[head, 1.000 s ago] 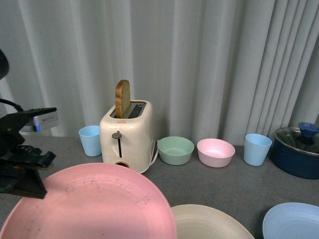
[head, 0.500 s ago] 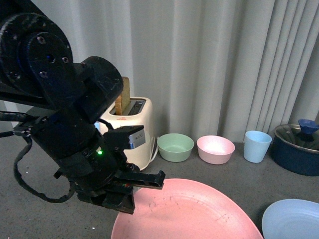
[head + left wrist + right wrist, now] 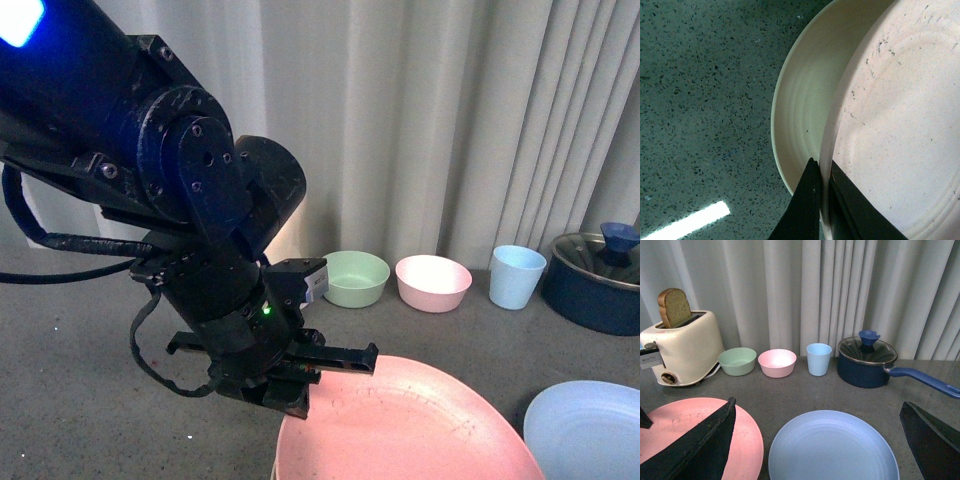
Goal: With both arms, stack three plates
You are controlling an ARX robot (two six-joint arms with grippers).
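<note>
1. The left gripper (image 3: 292,398) has its jaws clamped on the far-left rim of the pink plate (image 3: 410,430). In the left wrist view one finger sits on top of the edge and one underneath (image 3: 822,167).
2. The cream plate (image 3: 800,100) lies flat on the counter (image 3: 80,380) right under the pink plate. The pink one covers most of it and leaves a crescent of ridged cream showing on the gripper side. Can't tell whether the two are touching.
3. The blue plate (image 3: 832,447) sits on the counter just to the right of the pink plate, with a narrow strip of counter between them.
4. The right gripper (image 3: 817,402) hangs above the blue plate, off to the right of the pink plate, jaws spread wide and holding nothing.
5. Behind the pink plate, along the curtain: toaster (image 3: 682,347) with a bread slice (image 3: 672,305) sticking up, green bowl (image 3: 355,278), pink bowl (image 3: 433,282), blue cup (image 3: 517,276) and a dark blue lidded pot (image 3: 598,290).
</note>
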